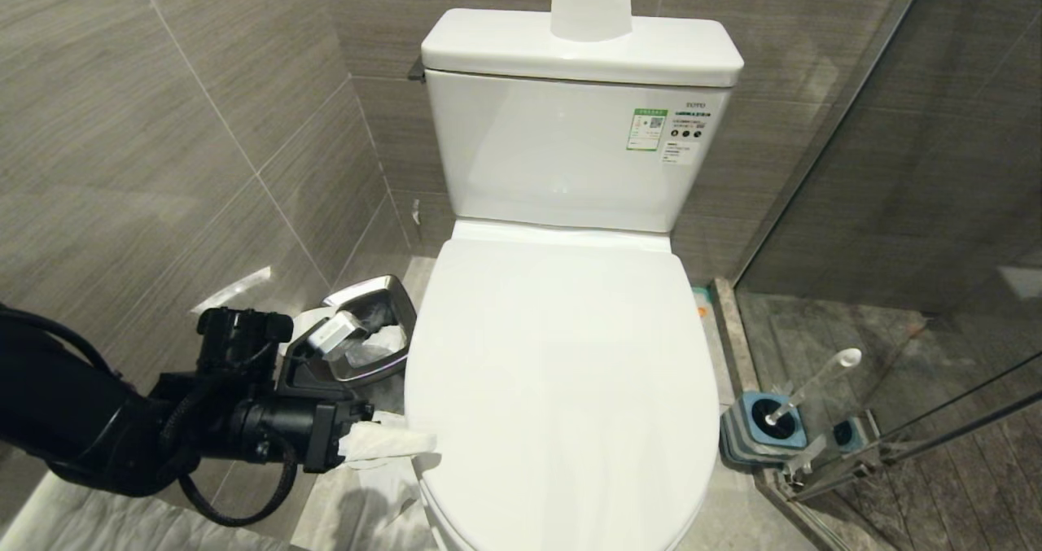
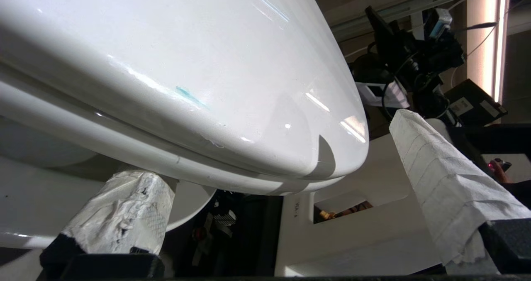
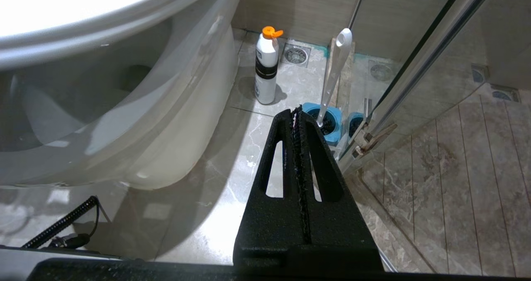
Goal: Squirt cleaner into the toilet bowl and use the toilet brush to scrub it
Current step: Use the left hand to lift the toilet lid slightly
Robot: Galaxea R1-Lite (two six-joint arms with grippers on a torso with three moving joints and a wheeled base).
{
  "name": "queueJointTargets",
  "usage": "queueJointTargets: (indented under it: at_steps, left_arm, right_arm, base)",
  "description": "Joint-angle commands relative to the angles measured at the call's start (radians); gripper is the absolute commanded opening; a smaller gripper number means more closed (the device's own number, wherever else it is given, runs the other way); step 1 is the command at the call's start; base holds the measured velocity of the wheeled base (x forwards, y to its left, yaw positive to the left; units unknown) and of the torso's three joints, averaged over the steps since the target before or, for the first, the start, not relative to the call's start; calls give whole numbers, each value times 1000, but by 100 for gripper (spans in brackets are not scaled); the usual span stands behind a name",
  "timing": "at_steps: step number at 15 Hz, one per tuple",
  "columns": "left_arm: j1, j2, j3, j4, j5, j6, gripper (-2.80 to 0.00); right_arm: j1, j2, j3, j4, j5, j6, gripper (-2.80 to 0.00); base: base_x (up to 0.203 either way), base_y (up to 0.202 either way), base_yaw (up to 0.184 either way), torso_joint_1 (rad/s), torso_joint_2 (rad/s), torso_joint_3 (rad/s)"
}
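1. The left gripper (image 1: 391, 441) reaches in level at the front-left edge of the toilet bowl (image 1: 562, 388), its paper-wrapped fingers (image 2: 448, 185) spread wide with the lid's rim between them and nothing pinched.
2. In the left wrist view one wrapped finger lies under the raised seat, while the other stands clear of the lid's rounded front edge, with open air around it.
3. The lid is glossy white, smooth and oval, and lies flat over the seat; a small turquoise smear of cleaner (image 2: 186, 94) marks its side just ahead of the left gripper.
4. Behind the lid rises the squarish white cistern (image 1: 570, 152), carrying a green-bordered sticker and a faint grey brand mark too small to read with certainty.
5. A small steel waste bin (image 1: 370, 327) with a tilted lid stands just beyond the left gripper, tight between wall tiles and bowl.
6. The right gripper (image 3: 296, 115) hangs low beside the bowl's right flank, its black slotted fingers pressed together on nothing.
7. Ahead of the right gripper the toilet brush (image 3: 332, 77) stands tilted in its blue ribbed holder (image 3: 330, 123), against the glass shower door's edge.
8. A white bottle (image 3: 266, 67) with an orange cap stands on marbled floor tiles past the right gripper, near a floor drain.
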Motion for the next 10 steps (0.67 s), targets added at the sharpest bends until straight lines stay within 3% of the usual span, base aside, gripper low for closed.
queueJointTargets:
  at_steps: [1,6,10]
  left_arm:
    - [-10,-73,-20,-3,-6,-63,0]
    - [-39,-179,-84,-5,-6,-227,0]
    - [-54,-221,-145,-5,-6,-310,0]
  right_arm:
    - [0,1,1,0,0,-1,-280]
    - [0,1,1,0,0,0,-280]
    - [0,0,0,0,0,-1,-280]
  base:
    - [0,0,0,0,0,0]
    - [0,0,0,0,0,0]
    - [0,0,0,0,0,0]
